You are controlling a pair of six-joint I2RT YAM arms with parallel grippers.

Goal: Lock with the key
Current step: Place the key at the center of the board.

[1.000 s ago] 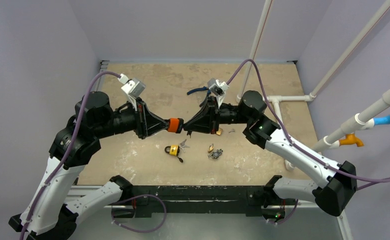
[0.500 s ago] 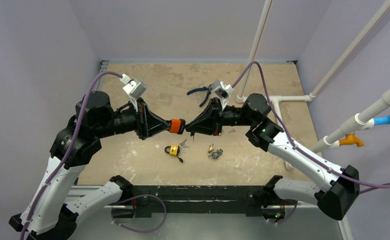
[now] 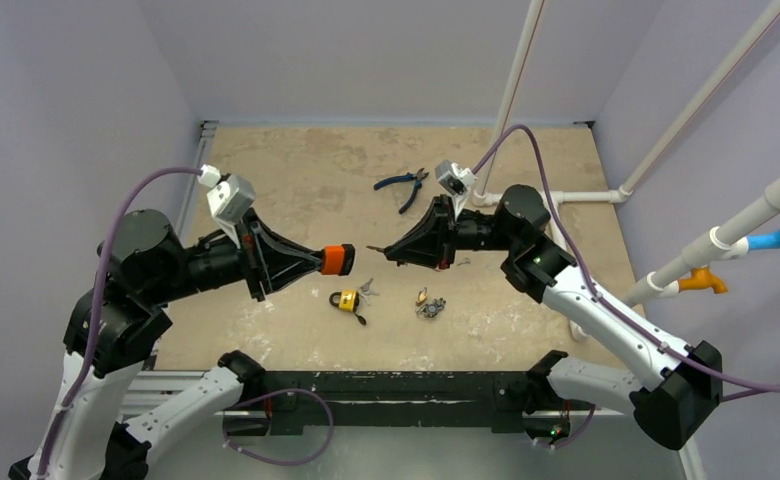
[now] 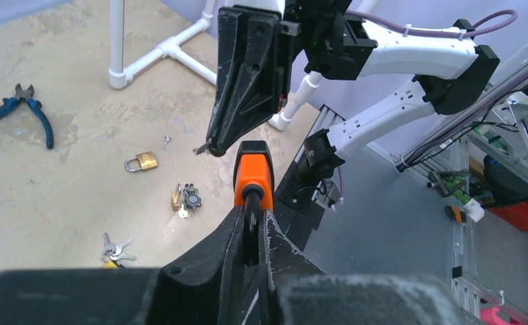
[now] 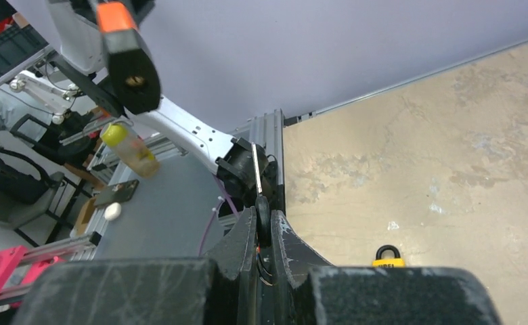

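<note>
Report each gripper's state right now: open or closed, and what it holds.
Left gripper: closed, holding the orange padlock.
Right gripper: closed, holding the key.

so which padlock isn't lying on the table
The orange padlock, clamped in the left gripper and held in the air. The yellow padlock and the small brass padlock both lie on the table.
</note>
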